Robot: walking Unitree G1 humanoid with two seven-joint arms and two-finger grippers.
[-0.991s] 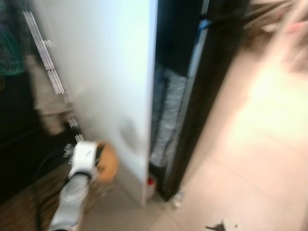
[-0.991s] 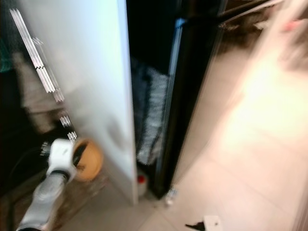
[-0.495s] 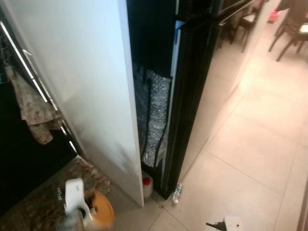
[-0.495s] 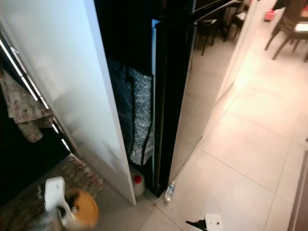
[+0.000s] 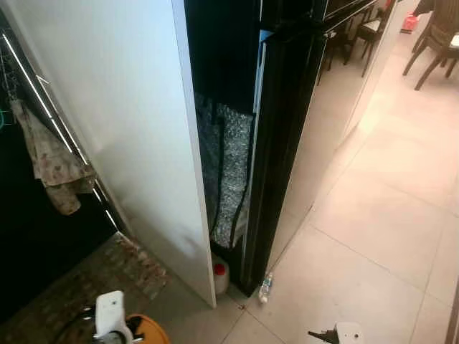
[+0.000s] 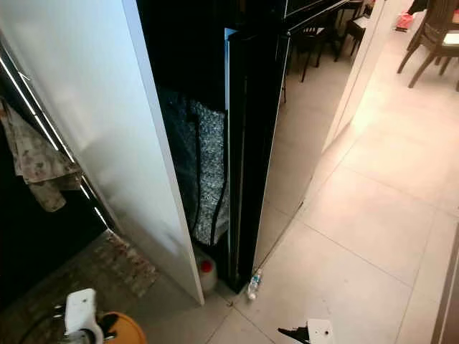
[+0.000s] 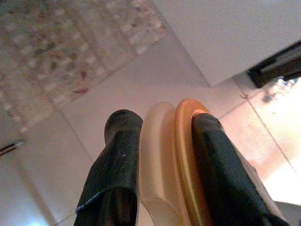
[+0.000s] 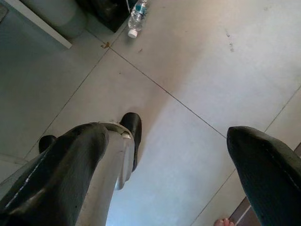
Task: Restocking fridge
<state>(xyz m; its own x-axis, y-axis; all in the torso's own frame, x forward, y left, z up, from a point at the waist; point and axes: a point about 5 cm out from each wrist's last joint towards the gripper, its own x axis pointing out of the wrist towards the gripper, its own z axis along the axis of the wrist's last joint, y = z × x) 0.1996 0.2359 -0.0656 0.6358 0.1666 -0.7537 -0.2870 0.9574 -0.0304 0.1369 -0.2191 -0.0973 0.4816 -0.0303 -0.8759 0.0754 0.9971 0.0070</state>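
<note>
The black fridge (image 5: 287,143) stands beside a white panel (image 5: 122,129). A white jug (image 5: 221,276) and a small bottle (image 5: 264,287) lie at the fridge's base. Well below the fridge, near a patterned rug (image 5: 107,272), the left gripper (image 7: 162,155) clamps a pale container with an orange lid (image 7: 181,155). The right gripper (image 8: 164,160) hangs spread wide over floor tiles.

A round pale container with an orange lid, a tall white panel (image 5: 122,122), glossy black fridge (image 5: 283,136), beige floor tiles (image 5: 373,236), speckled brown mat (image 5: 86,276).
</note>
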